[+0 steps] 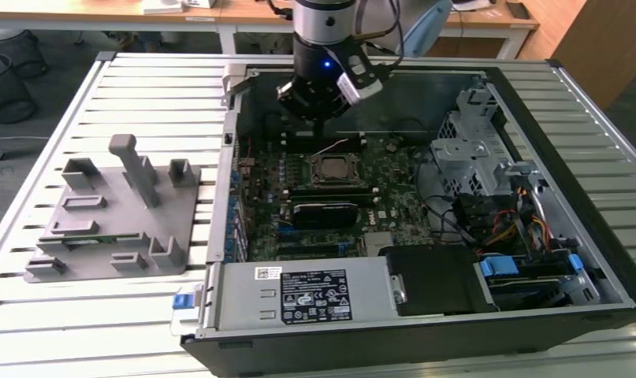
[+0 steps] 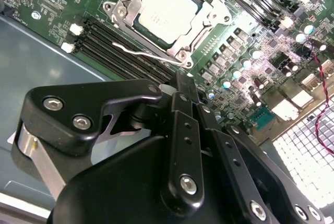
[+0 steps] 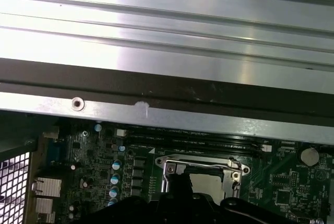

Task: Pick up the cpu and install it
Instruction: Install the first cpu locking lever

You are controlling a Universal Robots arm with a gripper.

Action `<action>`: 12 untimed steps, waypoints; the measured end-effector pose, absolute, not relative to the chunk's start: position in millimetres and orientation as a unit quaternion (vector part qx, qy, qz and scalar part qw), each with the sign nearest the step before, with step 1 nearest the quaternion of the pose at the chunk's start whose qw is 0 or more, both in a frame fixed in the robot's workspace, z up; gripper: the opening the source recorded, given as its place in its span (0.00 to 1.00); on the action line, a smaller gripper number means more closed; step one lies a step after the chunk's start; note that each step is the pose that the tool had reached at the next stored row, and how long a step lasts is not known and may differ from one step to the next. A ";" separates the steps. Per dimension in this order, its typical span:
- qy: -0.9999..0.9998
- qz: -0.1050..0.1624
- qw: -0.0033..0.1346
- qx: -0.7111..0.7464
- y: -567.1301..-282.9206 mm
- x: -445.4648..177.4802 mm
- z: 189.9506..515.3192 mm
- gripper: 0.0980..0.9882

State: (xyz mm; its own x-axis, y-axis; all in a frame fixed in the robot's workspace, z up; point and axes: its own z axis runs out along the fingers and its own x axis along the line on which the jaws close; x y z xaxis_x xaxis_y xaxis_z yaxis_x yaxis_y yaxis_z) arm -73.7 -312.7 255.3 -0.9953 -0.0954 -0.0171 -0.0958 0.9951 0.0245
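In the exterior view the gripper (image 1: 320, 118) hangs above the motherboard (image 1: 339, 185), where the cpu (image 1: 329, 168) sits in its socket. In the second wrist view the cpu (image 2: 168, 10) lies seated; the fingers look closed together, empty. In the first wrist view the cpu (image 3: 204, 182) shows beyond the gripper.

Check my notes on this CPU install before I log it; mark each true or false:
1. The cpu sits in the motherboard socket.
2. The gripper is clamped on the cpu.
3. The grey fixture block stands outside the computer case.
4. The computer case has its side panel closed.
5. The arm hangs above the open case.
1. True. The cpu lies inside the socket frame, its silvery top showing.
2. False. In the second wrist view the gripper is above the board, apart from the cpu and holding nothing there.
3. True. The grey fixture block stands on the slatted table, at the exterior view's left of the computer case.
4. False. The case is open and the motherboard shows.
5. True.
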 end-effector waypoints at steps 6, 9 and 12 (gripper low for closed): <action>0.999 0.013 0.008 -0.048 -312.7 -71.1 255.3 0.01; 0.999 0.013 0.008 -0.048 -312.7 -69.7 255.3 0.01; 0.999 0.013 0.008 -0.048 -312.7 -67.6 255.3 0.01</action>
